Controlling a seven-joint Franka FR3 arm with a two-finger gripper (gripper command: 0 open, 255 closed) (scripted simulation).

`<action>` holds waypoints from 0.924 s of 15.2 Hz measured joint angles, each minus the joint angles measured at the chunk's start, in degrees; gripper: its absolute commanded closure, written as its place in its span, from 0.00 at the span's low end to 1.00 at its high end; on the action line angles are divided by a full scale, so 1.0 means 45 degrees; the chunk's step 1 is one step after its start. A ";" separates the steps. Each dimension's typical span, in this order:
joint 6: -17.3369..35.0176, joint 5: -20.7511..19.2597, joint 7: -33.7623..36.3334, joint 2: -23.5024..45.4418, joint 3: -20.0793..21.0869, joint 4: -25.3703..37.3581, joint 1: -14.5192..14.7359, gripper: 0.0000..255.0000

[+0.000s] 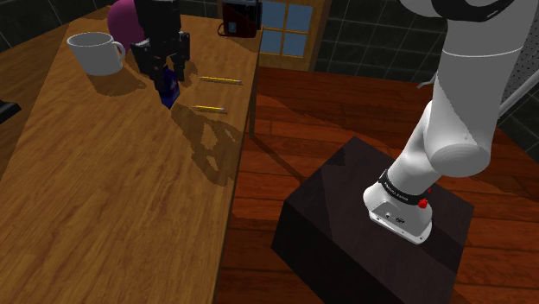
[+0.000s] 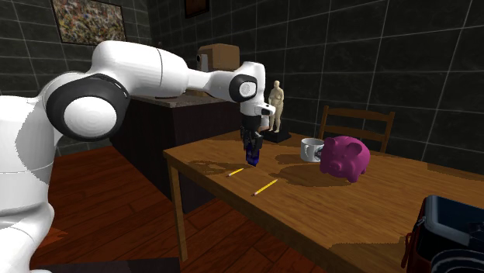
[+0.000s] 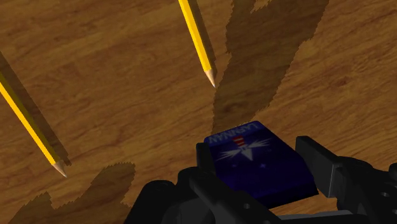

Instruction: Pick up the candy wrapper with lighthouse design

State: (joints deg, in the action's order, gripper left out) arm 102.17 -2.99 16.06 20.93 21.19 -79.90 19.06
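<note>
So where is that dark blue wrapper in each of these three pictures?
Shoulder view: the wrapper hangs in the end effector at upper left, above the table, right of the mug.
Second exterior view: wrapper near the middle, under the arm's tip, left of the mug.
Wrist view: wrapper clasped between the fingers.
Shared landmark: two yellow pencils lying close by.

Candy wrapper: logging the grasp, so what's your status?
Gripper shut on blue lighthouse wrapper. Wrapper held above the table. Two pencils below, nothing in the way.
</note>
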 measured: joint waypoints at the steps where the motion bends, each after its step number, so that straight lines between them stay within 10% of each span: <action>1: 0.0002 0.0001 -0.0001 -0.0003 0.0000 -0.0004 -0.0002 1.00; 14: -0.1251 -0.0047 0.0058 0.0161 0.0027 0.1400 0.0129 1.00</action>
State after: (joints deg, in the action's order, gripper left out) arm 96.54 -3.20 16.32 21.66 21.31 -73.60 19.64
